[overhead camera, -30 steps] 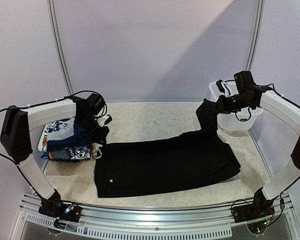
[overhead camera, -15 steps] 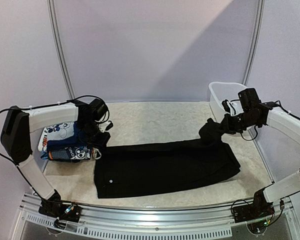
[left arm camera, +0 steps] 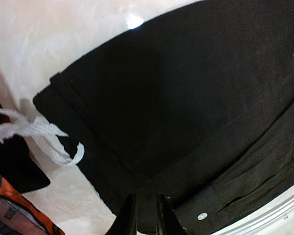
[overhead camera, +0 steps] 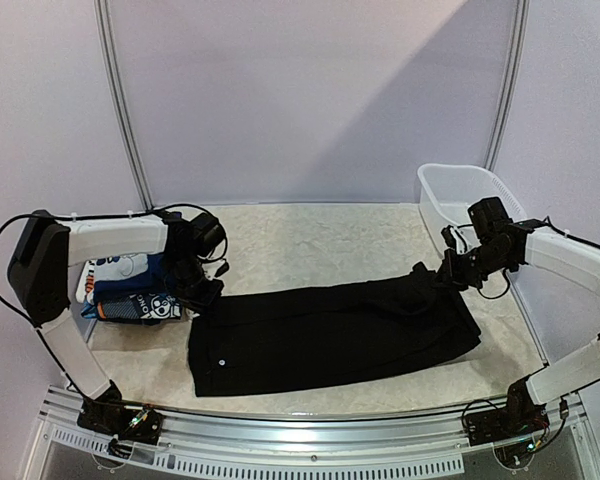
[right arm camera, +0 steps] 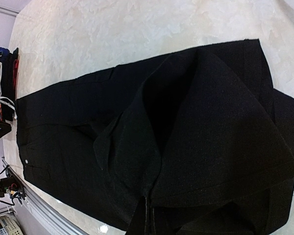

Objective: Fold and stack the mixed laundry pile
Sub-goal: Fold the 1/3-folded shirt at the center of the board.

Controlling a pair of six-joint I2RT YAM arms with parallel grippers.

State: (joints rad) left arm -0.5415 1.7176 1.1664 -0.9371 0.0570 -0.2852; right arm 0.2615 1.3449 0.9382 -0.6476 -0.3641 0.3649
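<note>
- Lying across the middle of the top view, the big black garment (overhead camera: 330,335) is the largest thing on the table (overhead camera: 310,235). It is spread long and flat from the lower left to the right side. Its right end is bunched up and lifted, so I think this fold is only partly done.
- Up in the upper right of the top view stands the white tub (overhead camera: 460,195). No cloth shows over its rim, so the black piece may be the last one to fold.
- At the left side of the top view sits the folded pile (overhead camera: 130,290). It has blue cartoon cloth with orange bits and some dark blue cloth. That part of the job looks done. The black piece must get folded smaller and then go on this pile.
- The right pincer (overhead camera: 442,277) is shut tight on the right end of the black garment. In its own camera, the cloth rises like a little tent to the fingers at the bottom middle.
- The left pincer (overhead camera: 202,295) is at the left end of the black garment, just beside the folded pile. Its fingers (left arm camera: 130,213) are almost together, with a thin gap. I cannot tell if any cloth is pinched there.
- A white string (left arm camera: 49,134) loops on the table at the left of the left wrist view, by the black garment's corner.
</note>
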